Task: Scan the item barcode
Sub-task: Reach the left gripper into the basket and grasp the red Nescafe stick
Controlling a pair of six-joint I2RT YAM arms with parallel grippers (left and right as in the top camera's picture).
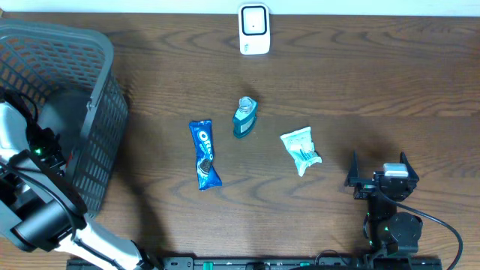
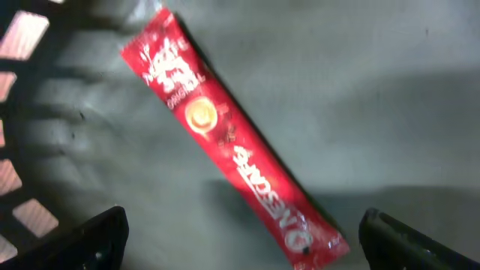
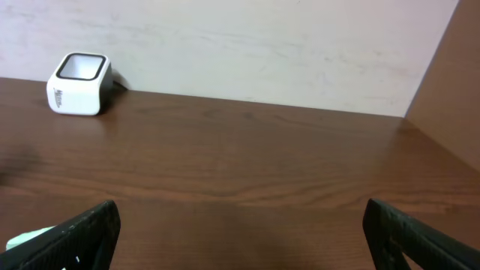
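Listing what you have to work with:

- Left pincer (image 2: 244, 229): jaws wide, holding nothing. It hangs inside the basket (image 1: 90, 67) at the left end of the table (image 1: 360, 82), directly above the red sachet.
- Red sachet (image 2: 229, 146): a long stick pack lying flat and slantwise on the basket floor, untouched. You may take it as the item nearest a grasp. No barcode shows on its upper face.
- Right pincer (image 3: 240, 229): jaws wide and empty, raised over the near right of the table, facing the scanner.
- Scanner (image 1: 254, 30): a small white box at the far edge, middle of the table, well apart from both pincers.
- Biscuit pack (image 1: 203, 154), bottle (image 1: 244, 118) and packet (image 1: 301, 150): these lie on the open table between the basket and the right pincer, each apart from the others.

Hazards for you to weigh:

- The sachet is thin and lies flat, so closing fingers (image 2: 97, 236) may skate over it or only pinch a corner.
- The basket wall stands near, so a wide descent may strike the mesh.
- A limp pack gripped at one end may droop or slip on the long carry to the scanner.
- You cannot tell where the barcode sits, so the wrong face may meet the window.
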